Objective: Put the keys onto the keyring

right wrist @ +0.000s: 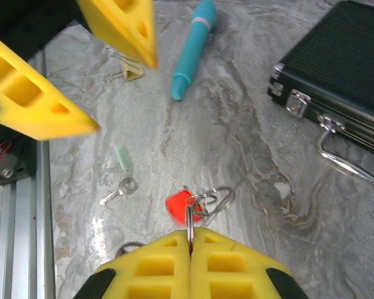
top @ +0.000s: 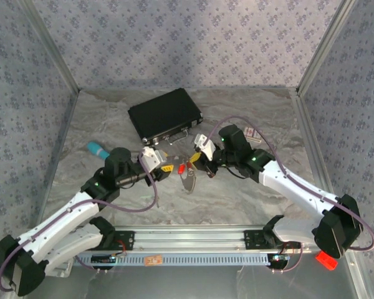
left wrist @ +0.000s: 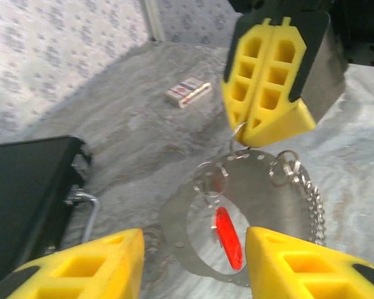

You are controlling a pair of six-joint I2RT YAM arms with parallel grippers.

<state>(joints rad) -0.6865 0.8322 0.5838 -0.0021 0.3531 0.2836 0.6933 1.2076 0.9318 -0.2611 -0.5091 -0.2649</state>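
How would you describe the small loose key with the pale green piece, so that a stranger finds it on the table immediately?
Find the teal pen-like stick on the grey marbled table. Beyond its narrow tip, toward the metal rail, lies a small silvery key joined by a tiny ring to a pale green tab. Unlike the red-headed key nearby, it lies flat and alone.

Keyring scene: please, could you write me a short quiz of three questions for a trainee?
1. True or false: the right gripper is shut on a small wire ring.
2. In the left wrist view, what shows between the left gripper's open fingers? A) teal pen B) red key C) black case
3. Fill in: the loose key lying apart from the red key has a ___ head.
Key: 1 true; 2 B; 3 silvery.
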